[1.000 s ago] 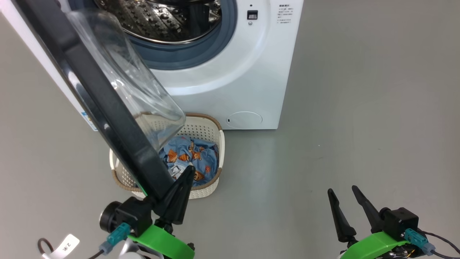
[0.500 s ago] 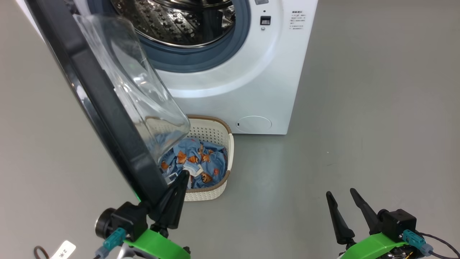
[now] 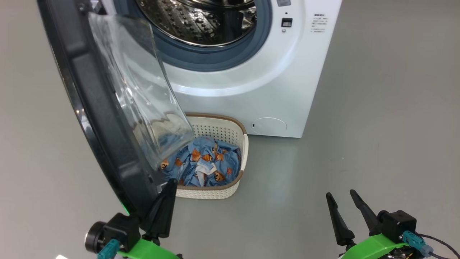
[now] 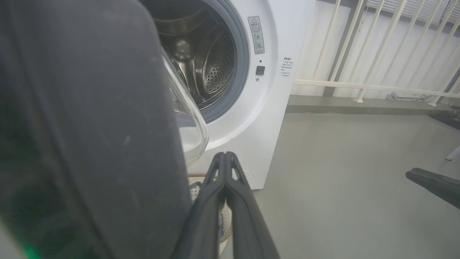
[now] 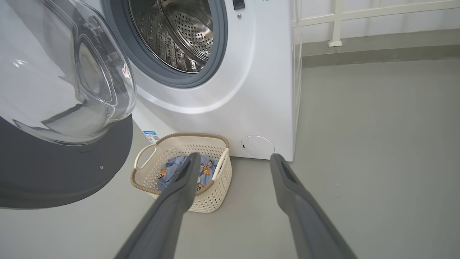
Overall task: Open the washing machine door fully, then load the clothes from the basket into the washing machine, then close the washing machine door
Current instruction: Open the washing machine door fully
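The large round washing machine door [image 3: 97, 118], with a wide glossy black rim and a bulging clear glass bowl, stood open. It was swung out from the left side of the white boxy front-loading washing machine [image 3: 251, 90] toward the robot. In the head view it showed nearly edge-on, its long line running from the top left down to the left gripper [image 3: 169, 183], and its glass bowl [image 3: 143, 90] bulged to the robot's right, over part of the basket. The steel perforated drum [image 4: 208, 64] lay open to view inside the grey-blue gasket.

The left gripper's two dark fingers were pressed together with nothing between them. They pointed up and toward the machine, close against the inner side of the door's lower free edge [image 4: 90, 126].

The small cream-white perforated plastic basket [image 5: 212, 194], with a brown woven-look rim, sat on the grey floor [image 3: 377, 126] just before the foot of the machine's front. Its long axis ran along that front, with a white handle at each end. The light blue clothes [image 3: 205, 165], printed with orange-brown bears, lay crumpled inside it.

The right gripper [image 3: 341, 195] hung well to the right of the basket, above bare floor. Its fingers were spread wide and held nothing, and they pointed toward the machine. A white railing [image 4: 359, 54] stood behind the machine.
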Motion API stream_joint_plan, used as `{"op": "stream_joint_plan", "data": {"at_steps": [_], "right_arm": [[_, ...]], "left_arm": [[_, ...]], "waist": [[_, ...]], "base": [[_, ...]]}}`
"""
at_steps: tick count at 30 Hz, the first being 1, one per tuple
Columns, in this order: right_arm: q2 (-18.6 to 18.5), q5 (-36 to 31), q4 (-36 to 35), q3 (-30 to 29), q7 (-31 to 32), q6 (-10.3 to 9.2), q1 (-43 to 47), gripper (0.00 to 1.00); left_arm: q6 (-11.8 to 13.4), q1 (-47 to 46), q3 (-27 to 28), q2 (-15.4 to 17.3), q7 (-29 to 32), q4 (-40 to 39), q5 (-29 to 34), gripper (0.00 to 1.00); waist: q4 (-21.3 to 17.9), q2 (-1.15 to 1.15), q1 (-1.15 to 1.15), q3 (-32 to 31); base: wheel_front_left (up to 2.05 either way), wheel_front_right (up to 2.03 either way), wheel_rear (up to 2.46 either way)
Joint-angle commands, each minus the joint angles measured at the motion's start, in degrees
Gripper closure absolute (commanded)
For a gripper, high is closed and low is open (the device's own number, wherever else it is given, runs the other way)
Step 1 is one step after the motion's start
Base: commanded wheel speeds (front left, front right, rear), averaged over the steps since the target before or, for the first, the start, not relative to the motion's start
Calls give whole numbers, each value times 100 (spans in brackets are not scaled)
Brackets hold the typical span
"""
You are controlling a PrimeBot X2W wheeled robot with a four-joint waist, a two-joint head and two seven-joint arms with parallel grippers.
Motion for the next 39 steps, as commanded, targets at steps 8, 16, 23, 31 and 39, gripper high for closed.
{"op": "stream_joint_plan", "data": {"at_steps": [8,16,23,31,39], "right_arm": [[10,40,-89,151,-68,35,-47,0],[-7,66,-54,151,-68,35,-29,0],[1,82,-48,149,-68,35,-57,0],[1,84,-57,177,-68,35,-100,0],[-15,72,-48,170,-68,35,-117,0]], "left_arm": [[288,118,387,154,-31,-290,-84,100],[484,285,511,161,11,-457,-219,100],[645,305,813,268,64,-428,-391,100],[846,205,1320,447,86,-280,-671,100],[1022,54,1800,577,41,-21,-910,100]], "waist": [[203,0,0,-21],[394,0,0,-70],[478,0,0,-55],[433,0,0,61],[345,0,0,123]], "base": [[0,0,0],[0,0,0],[0,0,0],[0,0,0],[0,0,0]]}}
